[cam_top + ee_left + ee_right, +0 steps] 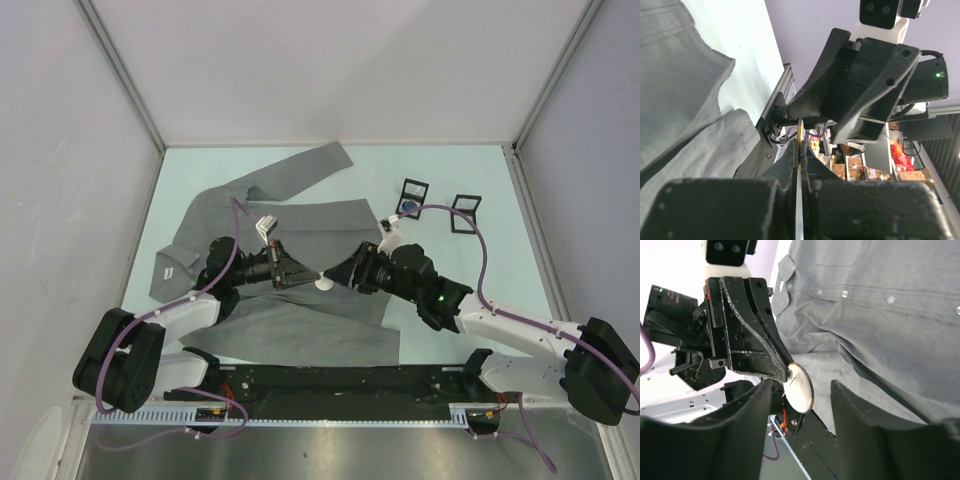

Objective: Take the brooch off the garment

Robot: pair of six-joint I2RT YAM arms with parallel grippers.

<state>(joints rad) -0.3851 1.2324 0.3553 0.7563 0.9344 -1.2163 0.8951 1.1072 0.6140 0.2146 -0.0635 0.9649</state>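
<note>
Two grippers meet over the middle of the grey garment [330, 220], where a pale, gold-rimmed brooch [323, 284] stands on edge well above the cloth. Left gripper [303, 277] is clamped on the disc's rim, its fingers [762, 352] pressed together on the thin edge. This turns the flat face out toward the other arm, a hold that appears meant to present the piece for a second grasp. Right gripper [345, 276] is spread, with a fingertip [855, 415] on either side of the disc and neither touching it. The gap looks set to take the brooch across its width. No pin is caught in the garment in any view.

The garment lies spread across the table [450, 170], its row of pale buttons [844, 293] showing. The cloth sits in soft folds beneath the disc rather than being drawn up with it. Open room lies above the garment and on the bare table beyond its right edge, short of two small black frames [413, 190] off its far right corner. The tightest spot is between the two sets of fingers, nearly touching over the garment. Any pull would likely go best upward, clear of the folds below.
</note>
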